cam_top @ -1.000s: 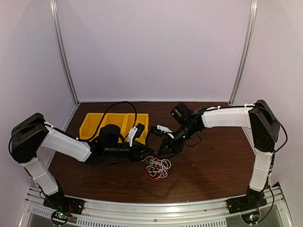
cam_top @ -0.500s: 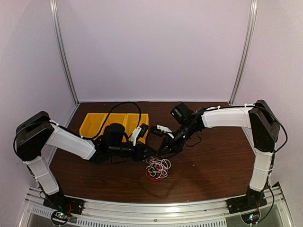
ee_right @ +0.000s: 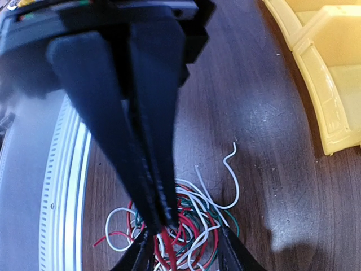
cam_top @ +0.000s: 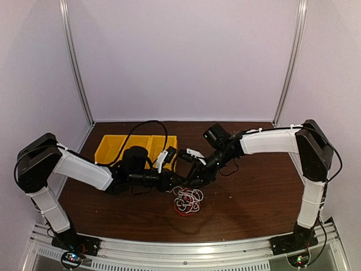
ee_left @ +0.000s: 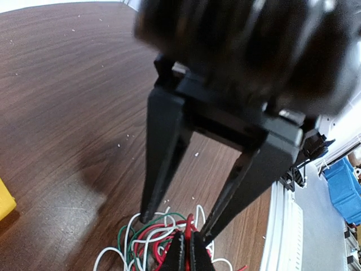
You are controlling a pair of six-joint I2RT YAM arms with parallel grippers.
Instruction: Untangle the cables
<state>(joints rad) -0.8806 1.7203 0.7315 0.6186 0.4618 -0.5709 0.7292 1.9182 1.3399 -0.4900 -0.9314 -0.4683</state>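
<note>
The cables [cam_top: 187,201] lie in a loose heap of red, white and green loops on the brown table [cam_top: 254,192], to the right of the yellow bins [cam_top: 113,147] and nearer the arms' bases. The left gripper [ee_right: 161,217] has its fingers pressed together on a red strand at the top of the heap. The right gripper [ee_left: 176,226] holds its fingers apart, one tip on either side of that pinch, gripping nothing.
</note>
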